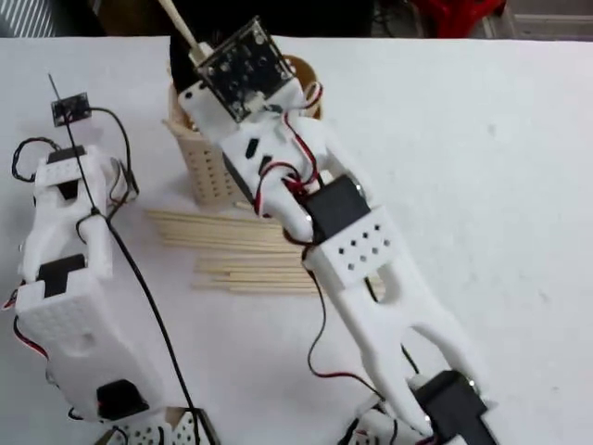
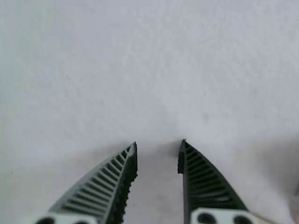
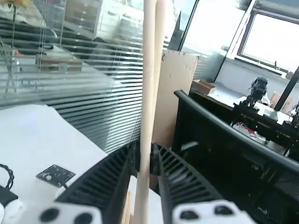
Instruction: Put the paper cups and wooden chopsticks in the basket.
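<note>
A cream perforated basket (image 1: pixel 206 165) stands at the back middle of the table. My right arm leans over it, and my right gripper (image 3: pixel 148 157) is shut on two wooden chopsticks (image 3: pixel 149 70) that point steeply upward; their upper ends stick out past the wrist. A pile of several wooden chopsticks (image 1: pixel 243 252) lies flat on the table just in front of the basket. A brown curved rim (image 1: pixel 304 72) shows behind the wrist at the basket; I cannot tell what it is. My left gripper (image 2: pixel 159 147) is open over bare white table, holding nothing.
The left arm (image 1: pixel 63 250) stands at the table's left side with a black cable (image 1: pixel 139 278) running along it. A small black board (image 1: pixel 70 108) lies at the back left. The right half of the table (image 1: pixel 482 167) is bare white surface.
</note>
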Available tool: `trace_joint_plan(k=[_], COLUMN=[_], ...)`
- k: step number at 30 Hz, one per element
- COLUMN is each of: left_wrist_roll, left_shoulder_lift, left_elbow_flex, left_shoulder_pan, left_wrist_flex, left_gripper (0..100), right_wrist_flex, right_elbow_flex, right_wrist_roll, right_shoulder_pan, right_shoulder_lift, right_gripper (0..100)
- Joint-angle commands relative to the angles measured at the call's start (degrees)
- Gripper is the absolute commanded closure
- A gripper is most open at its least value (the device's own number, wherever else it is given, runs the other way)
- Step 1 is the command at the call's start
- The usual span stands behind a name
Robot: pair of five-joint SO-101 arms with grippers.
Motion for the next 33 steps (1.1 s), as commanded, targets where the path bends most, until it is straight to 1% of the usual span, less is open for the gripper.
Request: trace_joint_plan(k=[1, 7, 11, 12, 16, 19, 23, 27, 29, 33], left_wrist_roll=[-0.2, -0.2, -0.3, -0.3, -0.3, -0.3, -0.3, -0.3, -0.2, -0.2], left_shoulder_lift=[-0.6, -0.6, -0.6, -0.6, -0.6, -0.6, -0.6, -0.6, -0.6, -0.6], left_elbow_flex=[-0.5, -0.5, -0.5, -0.5, -0.5, -0.5, -0.5, -0.5, -0.5, -0.5], left_shoulder_pan=[0.5, 0.5, 0.5, 0.5, 0.5, 0.5, 0.5, 0.5, 0.5, 0.5], left_wrist_flex=[-1.0, -1.0, -1.0, -1.0, -1.0, -1.0, -1.0, -1.0, -1.0, -1.0], left_gripper=[84, 84, 84, 84, 84, 84, 84, 84, 84, 84], right_wrist_flex=[-1.4, -1.6, -1.2, -1.2, -1.2, -0.6, 4.0, 10.9, 15.6, 28.1], right_elbow_flex=[-6.8, -8.8, -8.8, -8.8, -8.8, -8.8, -8.9, -8.6, -8.5, -8.5], right_wrist_roll=[-0.4, -0.7, -5.2, -5.2, -5.2, -5.2, -5.2, -5.2, -5.2, -5.2], right_shoulder_pan=[0.3, 0.3, 0.4, 0.4, 0.4, 0.4, 0.1, 0.3, 0.3, 0.3], right_shoulder_lift=[2.5, 7.3, 9.5, 9.8, 9.9, 9.9, 9.5, 6.9, 5.0, 0.7], right_gripper=[98.1, 97.0, 87.7, 87.7, 93.0, 93.1, 93.6, 93.6, 93.6, 93.2])
